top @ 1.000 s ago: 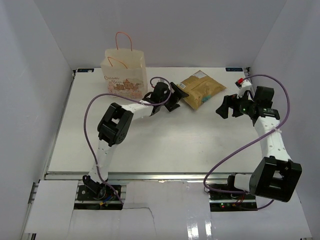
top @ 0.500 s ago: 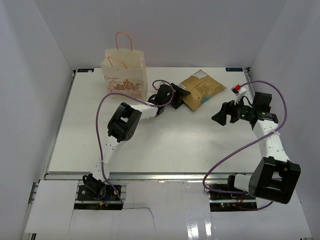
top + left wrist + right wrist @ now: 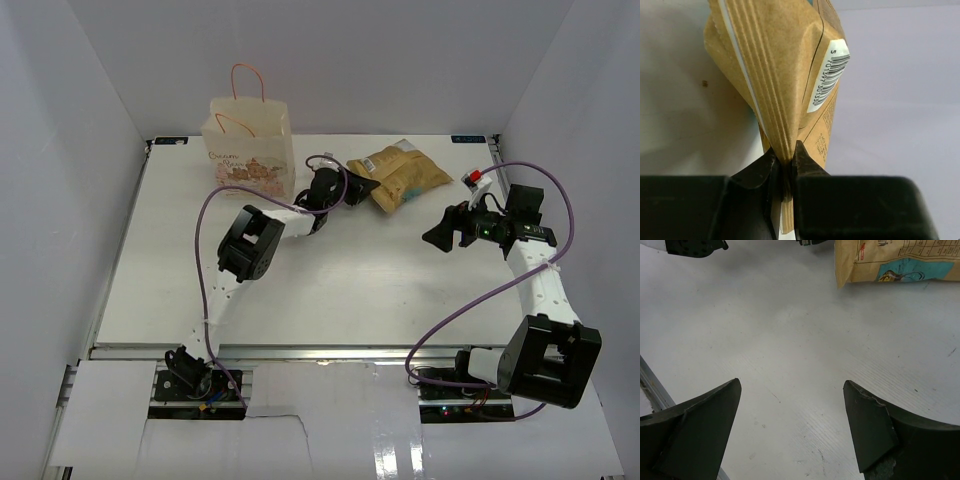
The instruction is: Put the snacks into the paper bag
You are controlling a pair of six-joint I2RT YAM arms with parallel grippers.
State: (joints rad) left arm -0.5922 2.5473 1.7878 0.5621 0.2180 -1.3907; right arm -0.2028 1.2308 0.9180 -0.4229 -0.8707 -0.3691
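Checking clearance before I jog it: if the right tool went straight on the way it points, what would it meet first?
Probably bare table: the right tool shows only white surface between its open jaws. The tan pouch lies off to the side.

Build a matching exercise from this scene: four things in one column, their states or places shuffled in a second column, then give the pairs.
Column one
1. left gripper
2. right gripper
3. tan pouch
4. paper bag

Column two
A. standing upright at the far edge of the table
B. open above bare table
C. held by one edge
D. shut, clamping something

Pairs: 1-D, 2-B, 3-C, 4-A
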